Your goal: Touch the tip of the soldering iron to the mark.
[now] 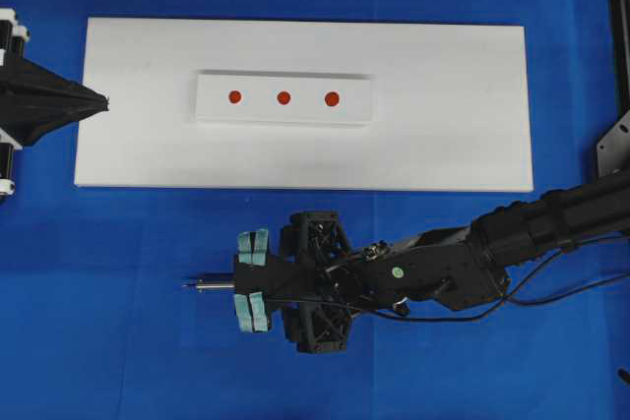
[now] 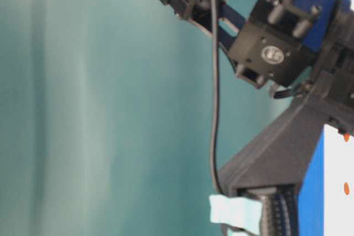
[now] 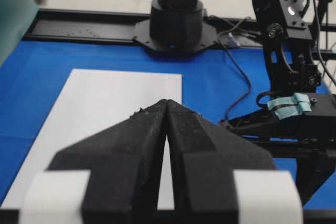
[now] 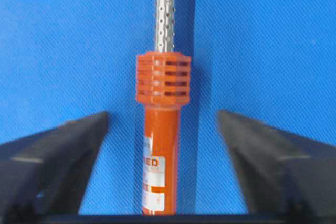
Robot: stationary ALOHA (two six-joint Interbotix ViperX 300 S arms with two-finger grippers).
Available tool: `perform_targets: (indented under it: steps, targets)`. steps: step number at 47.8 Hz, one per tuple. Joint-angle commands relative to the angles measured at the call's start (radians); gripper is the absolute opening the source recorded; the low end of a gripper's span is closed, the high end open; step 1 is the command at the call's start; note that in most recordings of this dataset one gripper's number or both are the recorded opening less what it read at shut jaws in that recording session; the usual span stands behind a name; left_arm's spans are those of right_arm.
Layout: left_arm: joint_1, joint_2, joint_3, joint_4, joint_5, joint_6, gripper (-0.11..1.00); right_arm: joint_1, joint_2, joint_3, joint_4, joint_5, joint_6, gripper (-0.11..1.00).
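Blue tabletop [image 1: 118, 341] carries the iron [image 4: 160, 145], loose between your right claw's [image 1: 252, 280] wide-open jaws; close off-centre and it may roll away.

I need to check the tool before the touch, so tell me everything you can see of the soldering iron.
The soldering iron has a red-orange handle with a white label, a ribbed collar and a perforated silver shaft. It lies on the blue cloth between the right gripper's open fingers, apart from both. From overhead only its shaft and dark tip stick out, pointing left, below the white board. Its cord cannot be picked out.
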Motion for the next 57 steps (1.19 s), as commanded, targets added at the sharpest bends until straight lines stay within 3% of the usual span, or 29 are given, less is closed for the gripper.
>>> perform_targets:
  steps: [1,12,29,40,49,57]
  targets:
    - [0.002,0.003,-0.008,0.002,-0.005,0.000,0.00,0.003,-0.020,-0.011,0.002,-0.003,0.002,0.93]
    - [0.002,0.005,-0.008,0.002,-0.005,0.000,0.00,0.003,-0.061,-0.015,0.000,0.058,0.002,0.91]
    - [-0.005,0.003,-0.009,0.002,-0.005,0.000,0.00,0.014,-0.285,-0.020,-0.008,0.249,-0.008,0.91]
    - [-0.005,0.003,-0.008,0.002,-0.005,0.002,0.00,0.002,-0.301,-0.017,-0.029,0.275,-0.009,0.91]
    - [-0.005,0.003,-0.009,0.002,-0.005,0.000,0.00,-0.081,-0.310,-0.014,-0.055,0.275,-0.034,0.91]
    - [-0.009,0.003,-0.008,0.002,-0.005,0.000,0.00,-0.193,-0.318,-0.012,-0.051,0.270,-0.130,0.91]
